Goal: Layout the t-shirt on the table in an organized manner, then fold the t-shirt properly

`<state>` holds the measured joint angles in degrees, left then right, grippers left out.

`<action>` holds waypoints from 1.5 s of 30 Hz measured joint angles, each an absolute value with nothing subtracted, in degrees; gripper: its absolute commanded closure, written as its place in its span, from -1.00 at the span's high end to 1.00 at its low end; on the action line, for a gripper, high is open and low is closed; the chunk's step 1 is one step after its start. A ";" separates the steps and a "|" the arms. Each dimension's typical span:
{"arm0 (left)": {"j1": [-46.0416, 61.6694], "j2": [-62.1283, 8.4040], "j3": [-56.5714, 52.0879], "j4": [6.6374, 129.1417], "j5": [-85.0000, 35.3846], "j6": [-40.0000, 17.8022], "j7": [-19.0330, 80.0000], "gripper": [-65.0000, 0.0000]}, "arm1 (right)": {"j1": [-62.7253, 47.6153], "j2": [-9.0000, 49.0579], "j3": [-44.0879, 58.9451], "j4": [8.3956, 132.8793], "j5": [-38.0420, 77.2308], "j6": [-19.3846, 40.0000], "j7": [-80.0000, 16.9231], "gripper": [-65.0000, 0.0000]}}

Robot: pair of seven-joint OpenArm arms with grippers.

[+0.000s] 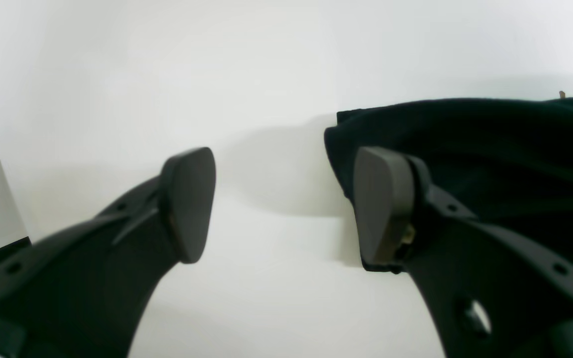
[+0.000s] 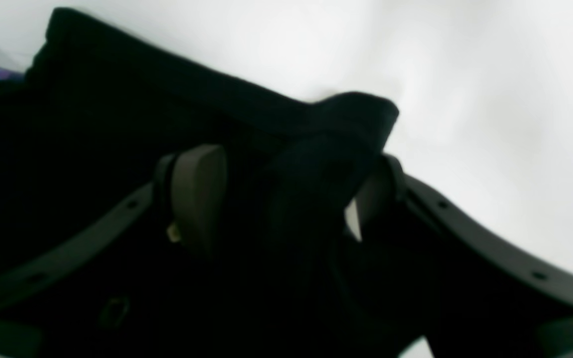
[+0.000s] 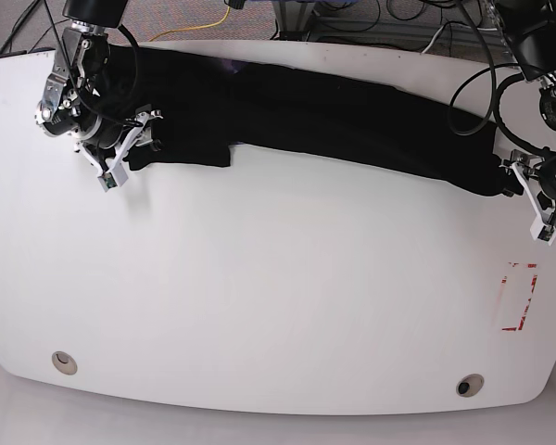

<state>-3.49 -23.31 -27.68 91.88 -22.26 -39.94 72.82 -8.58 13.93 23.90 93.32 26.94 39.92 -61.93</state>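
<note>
The black t-shirt [image 3: 334, 120] lies stretched as a long band across the far side of the white table [image 3: 259, 278]. At the band's left end, my right gripper [image 3: 132, 148] stands open around a raised fold of the t-shirt [image 2: 326, 149]. The fold sits between its fingers [image 2: 199, 196], close to the right-hand pad. At the band's right end, my left gripper [image 3: 530, 199] is open well above the table [image 1: 266, 74]. The t-shirt's edge [image 1: 465, 149] lies behind its right-hand finger, and only bare tabletop shows between the fingertips [image 1: 187, 204].
Red tape corner marks [image 3: 519, 297] sit near the table's right edge. Two round grommet holes [image 3: 63, 362] [image 3: 464, 384] are near the front edge. Cables [image 3: 389, 14] run behind the table's far edge.
</note>
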 measured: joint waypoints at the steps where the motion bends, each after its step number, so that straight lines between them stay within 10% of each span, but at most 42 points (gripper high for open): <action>1: -3.49 -23.18 -27.68 91.88 -22.26 -39.94 72.82 0.26 | -8.45 13.93 23.90 93.32 26.94 39.92 -61.93 0.16; 45: -3.49 -23.05 -27.68 91.81 -22.24 -39.94 72.82 0.26 | -6.70 14.13 23.81 93.69 34.79 39.92 -64.53 0.14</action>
<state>-3.49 -23.05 -27.68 91.81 -22.24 -39.94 72.82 -6.70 14.13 23.81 93.69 34.79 39.92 -64.53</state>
